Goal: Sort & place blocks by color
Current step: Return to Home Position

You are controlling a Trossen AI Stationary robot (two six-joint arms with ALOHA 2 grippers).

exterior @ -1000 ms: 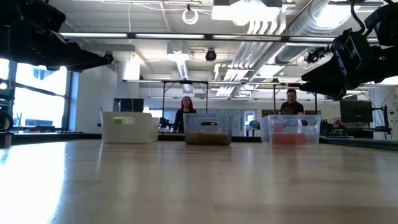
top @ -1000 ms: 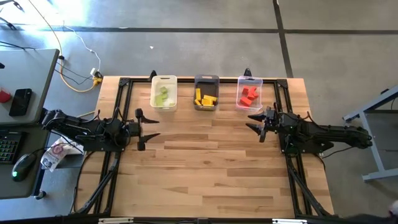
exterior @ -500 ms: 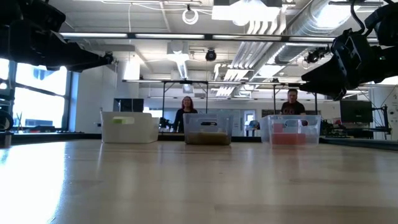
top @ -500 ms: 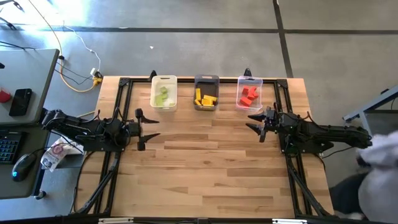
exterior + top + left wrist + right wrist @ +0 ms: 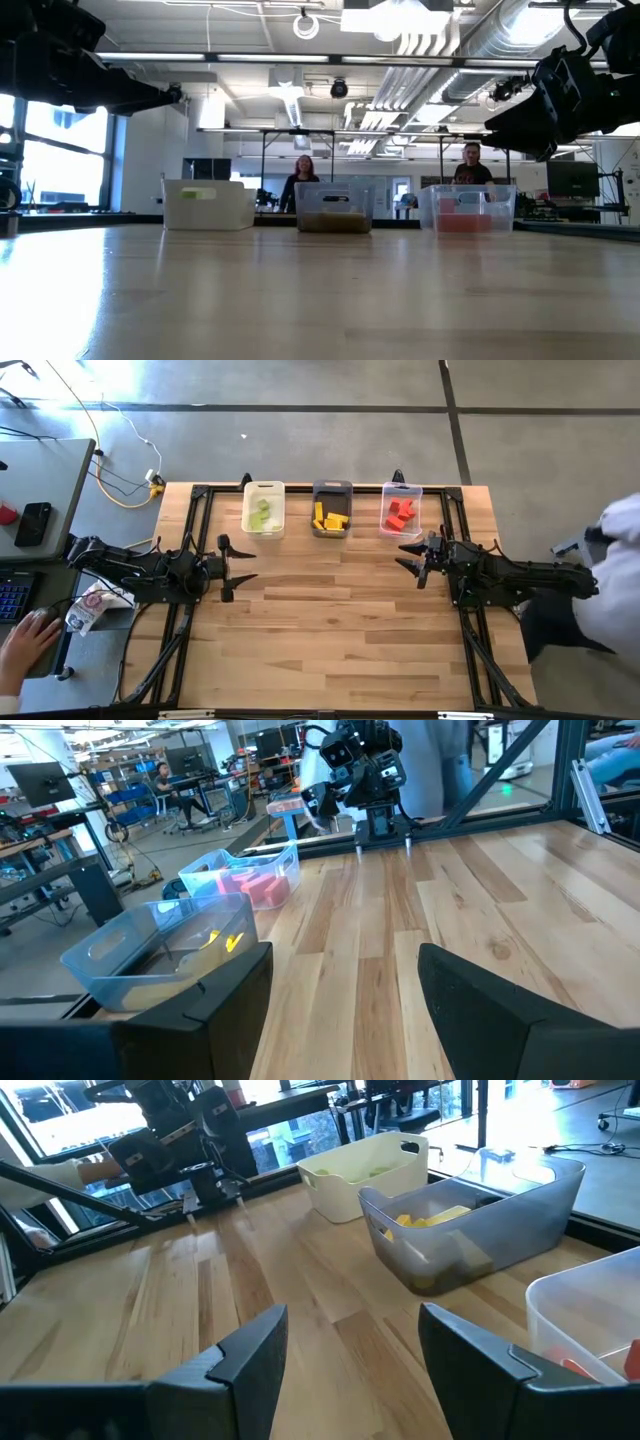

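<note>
Since sorting looks done, only the trip home is left.
Green blocks (image 5: 261, 513) lie in the white bin (image 5: 264, 486), yellow blocks (image 5: 330, 516) in the dark bin (image 5: 332, 486), red blocks (image 5: 399, 513) in the clear bin (image 5: 402, 488). Left claw (image 5: 243, 567) and right claw (image 5: 405, 557) are open, empty; back off slowly.

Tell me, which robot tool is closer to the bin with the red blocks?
Right. The right tool is close by the clear bin holding the red blocks; the left tool is over by the white bin.
</note>
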